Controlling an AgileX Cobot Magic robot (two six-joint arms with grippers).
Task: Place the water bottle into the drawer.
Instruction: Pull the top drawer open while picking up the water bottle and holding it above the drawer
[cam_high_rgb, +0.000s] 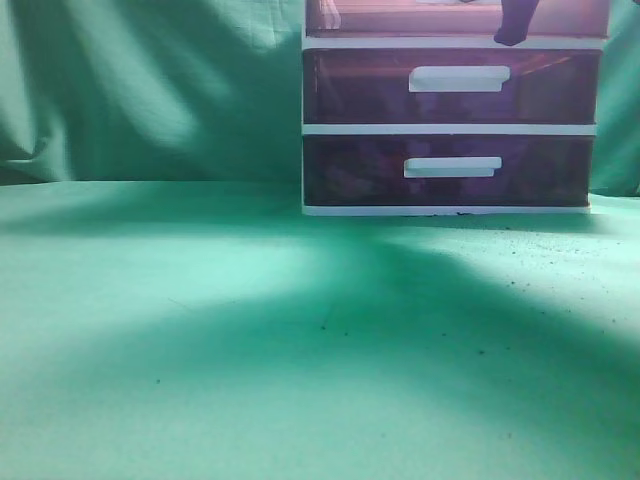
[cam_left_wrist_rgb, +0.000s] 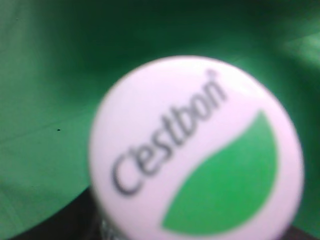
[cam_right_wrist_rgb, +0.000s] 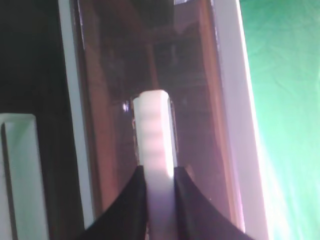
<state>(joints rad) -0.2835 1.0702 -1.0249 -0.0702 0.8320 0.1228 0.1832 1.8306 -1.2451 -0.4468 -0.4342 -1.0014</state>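
Note:
The water bottle's white cap (cam_left_wrist_rgb: 197, 150), printed "C'estbon" with a green leaf, fills the left wrist view close to the camera, over green cloth. The cap hides my left gripper's fingers; only a dark part (cam_left_wrist_rgb: 62, 225) shows beneath it. The bottle's body is hidden and it is not in the exterior view. My right gripper (cam_right_wrist_rgb: 160, 177) is shut on the white bar handle (cam_right_wrist_rgb: 155, 132) of the drawer (cam_right_wrist_rgb: 107, 100), the top one with the purplish-brown front. In the exterior view the drawer (cam_high_rgb: 400, 18) is cut off by the top edge, with the dark gripper (cam_high_rgb: 515, 25) at its front.
The white-framed unit (cam_high_rgb: 450, 129) stands at the back right on the green cloth (cam_high_rgb: 250, 330). Two like drawers with white handles (cam_high_rgb: 458, 78) (cam_high_rgb: 452, 167) sit shut below the top one. A green curtain (cam_high_rgb: 150, 90) hangs behind.

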